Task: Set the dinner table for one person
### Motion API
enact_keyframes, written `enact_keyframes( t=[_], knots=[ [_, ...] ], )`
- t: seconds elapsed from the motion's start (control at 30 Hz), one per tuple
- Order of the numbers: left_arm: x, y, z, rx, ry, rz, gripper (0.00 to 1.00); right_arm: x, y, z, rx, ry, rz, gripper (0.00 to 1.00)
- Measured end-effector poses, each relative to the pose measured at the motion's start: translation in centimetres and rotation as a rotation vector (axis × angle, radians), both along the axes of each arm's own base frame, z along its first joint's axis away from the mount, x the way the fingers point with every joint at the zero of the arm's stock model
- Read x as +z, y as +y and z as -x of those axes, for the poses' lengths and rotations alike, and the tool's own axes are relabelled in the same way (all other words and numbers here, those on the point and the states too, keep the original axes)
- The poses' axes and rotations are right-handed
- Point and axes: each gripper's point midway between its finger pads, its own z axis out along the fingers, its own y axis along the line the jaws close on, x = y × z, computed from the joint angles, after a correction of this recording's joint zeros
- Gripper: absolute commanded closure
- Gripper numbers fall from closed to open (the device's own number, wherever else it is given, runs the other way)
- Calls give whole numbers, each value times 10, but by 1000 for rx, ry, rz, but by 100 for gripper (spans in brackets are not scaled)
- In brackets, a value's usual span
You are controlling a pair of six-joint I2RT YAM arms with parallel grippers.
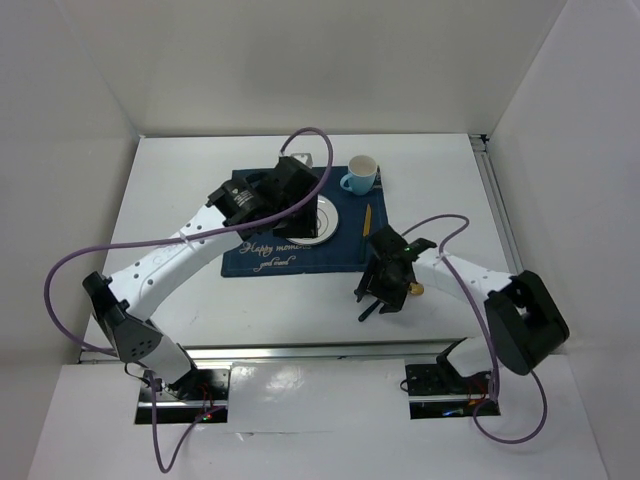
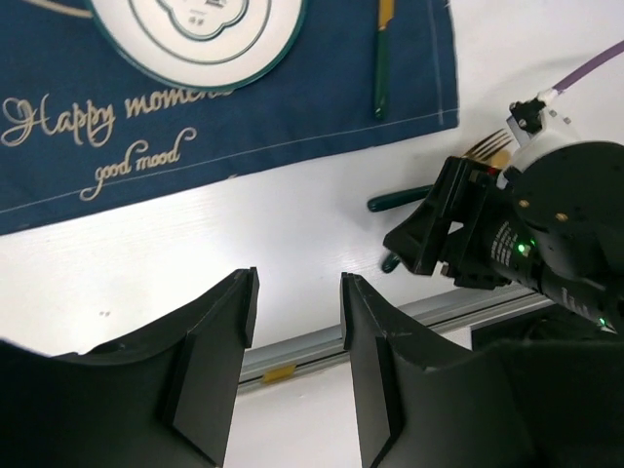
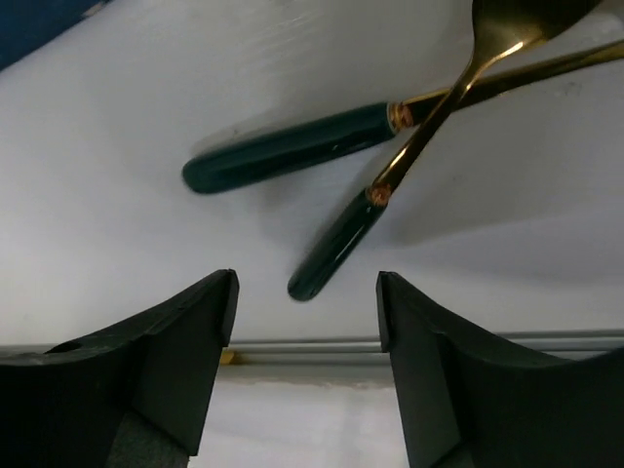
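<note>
Below, the white bench (image 3: pixel 127 107) lies under both arms: the right fingers (image 3: pixel 185 341) stand apart, crossed green-handled cutlery (image 3: pixel 292 148) at their twelve o'clock; the left fingers (image 2: pixel 210 341) gape too.

The surface (image 3: pixel 97 117) is smooth, white and matt, with a soft sheen. The placemat (image 2: pixel 292 107) is navy cloth, finely woven, with pale gold script. The plate (image 2: pixel 234 63) looks glazed and glossy. The spoon (image 3: pixel 419 146) has a polished gold metal stem and a glossy dark green handle. The fingers (image 3: pixel 166 351) of the right end effector (image 3: pixel 307 283) are matt black plastic.
</note>
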Motion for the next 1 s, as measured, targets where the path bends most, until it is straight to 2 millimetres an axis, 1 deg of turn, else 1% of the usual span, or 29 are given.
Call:
enact_keyframes(
  t=[0.03, 0.13, 0.17, 0.23, 0.27, 0.4, 0.5, 0.67, 0.9, 1.0],
  knots=[
    [-4, 3, 1, 3, 9, -16, 44, -6, 1, 0, -2, 11, 13, 37],
    [-8, 9, 3, 15, 16, -45, 44, -22, 1, 1, -5, 43, 54, 43],
    [-8, 11, 2, 19, 13, -52, 44, -25, 1, 2, -9, 49, 64, 49],
    [-9, 13, 1, 27, 8, -64, 44, -26, 1, 1, -15, 46, 72, 55],
    [-8, 15, 1, 30, 4, -69, 44, -27, 2, 0, -16, 40, 74, 66],
    [-6, 19, 0, 42, -9, -79, 44, -27, 2, -2, -31, 31, 75, 87],
    [-5, 21, 0, 47, -12, -83, 44, -27, 2, -3, -36, 23, 80, 96],
    [-5, 22, 0, 51, -14, -89, 44, -24, -6, -5, -42, 9, 125, 100],
    [-5, 24, 0, 32, -24, -105, 44, -8, -10, -9, -44, -34, 141, 100],
    [-5, 25, 0, 16, -28, -116, 44, -2, -12, -8, -46, -44, 139, 100]
  ],
)
